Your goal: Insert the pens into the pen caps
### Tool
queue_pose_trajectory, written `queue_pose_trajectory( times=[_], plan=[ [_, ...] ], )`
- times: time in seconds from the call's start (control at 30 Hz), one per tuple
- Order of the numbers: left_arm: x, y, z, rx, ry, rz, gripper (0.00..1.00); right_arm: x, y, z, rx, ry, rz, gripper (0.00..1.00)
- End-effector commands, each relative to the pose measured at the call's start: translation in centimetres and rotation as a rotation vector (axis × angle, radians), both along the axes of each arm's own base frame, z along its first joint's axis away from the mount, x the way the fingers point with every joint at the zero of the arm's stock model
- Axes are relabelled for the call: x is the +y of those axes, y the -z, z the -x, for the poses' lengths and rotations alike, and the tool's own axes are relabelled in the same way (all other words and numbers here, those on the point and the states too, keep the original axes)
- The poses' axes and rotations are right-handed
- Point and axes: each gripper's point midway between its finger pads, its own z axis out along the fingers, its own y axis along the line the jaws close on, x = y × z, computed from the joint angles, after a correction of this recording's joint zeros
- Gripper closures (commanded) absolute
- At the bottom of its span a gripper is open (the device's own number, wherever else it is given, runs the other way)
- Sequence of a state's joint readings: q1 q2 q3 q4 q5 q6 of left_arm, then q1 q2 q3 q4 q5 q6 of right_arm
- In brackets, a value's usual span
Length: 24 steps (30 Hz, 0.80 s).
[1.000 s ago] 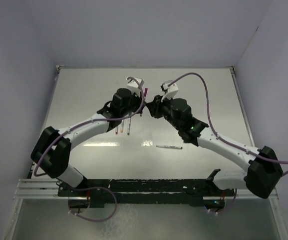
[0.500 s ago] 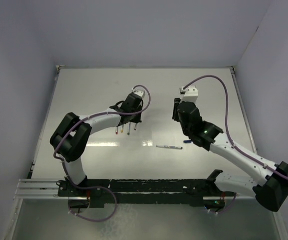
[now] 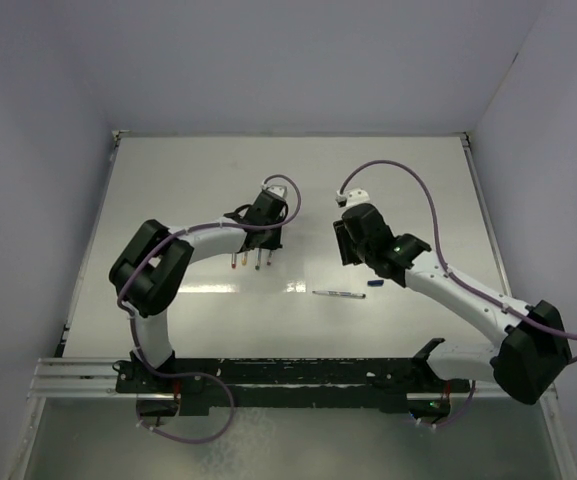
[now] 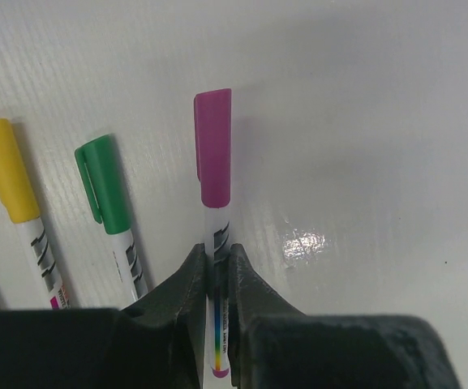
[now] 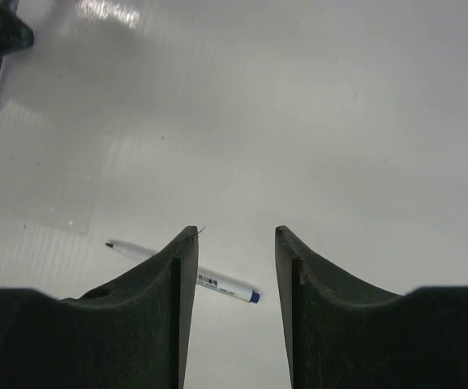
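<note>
Found purple-capped pen point(image 4: 214, 203), slim white barrel, flat on glossy table point(image 4: 379, 121), close between black wedge fingers of left gripper point(image 4: 216, 258); could not tell if pinched. Saw green-capped pen point(image 4: 104, 190) alongside. Found right gripper point(image 5: 235, 235) spread, empty, above uncapped pen point(image 5: 181, 271).

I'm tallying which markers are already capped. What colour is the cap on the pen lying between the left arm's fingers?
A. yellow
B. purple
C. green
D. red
B: in the left wrist view, the pen between the left fingers wears a purple cap, while the green cap and yellow cap sit on other pens beside it.
</note>
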<state>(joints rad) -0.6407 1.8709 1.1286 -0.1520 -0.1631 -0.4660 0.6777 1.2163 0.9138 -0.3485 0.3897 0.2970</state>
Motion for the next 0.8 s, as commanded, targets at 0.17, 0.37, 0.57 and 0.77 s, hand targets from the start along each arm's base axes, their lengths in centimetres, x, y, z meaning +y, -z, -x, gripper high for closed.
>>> queue_pose_trajectory(
  times=[0.17,0.37,0.57,0.77],
  plan=[
    [0.1,-1.3,-0.8,-0.026,-0.042,0.047,0.84,3.7,2.0,2.7,0.157,-0.295,-0.036,0.48],
    [0.2,-1.1,-0.5,-0.017,-0.044,0.051,0.8,5.0,4.0,3.8,0.276,-0.355,-0.039,0.44],
    [0.4,-1.3,-0.3,-0.021,-0.048,0.053,0.79,4.7,6.1,4.5,0.378,-0.341,0.023,0.42],
    [0.3,-2.0,-0.4,-0.032,-0.047,0.071,0.79,5.0,7.0,4.6,0.431,-0.342,0.057,0.41]
  ],
)
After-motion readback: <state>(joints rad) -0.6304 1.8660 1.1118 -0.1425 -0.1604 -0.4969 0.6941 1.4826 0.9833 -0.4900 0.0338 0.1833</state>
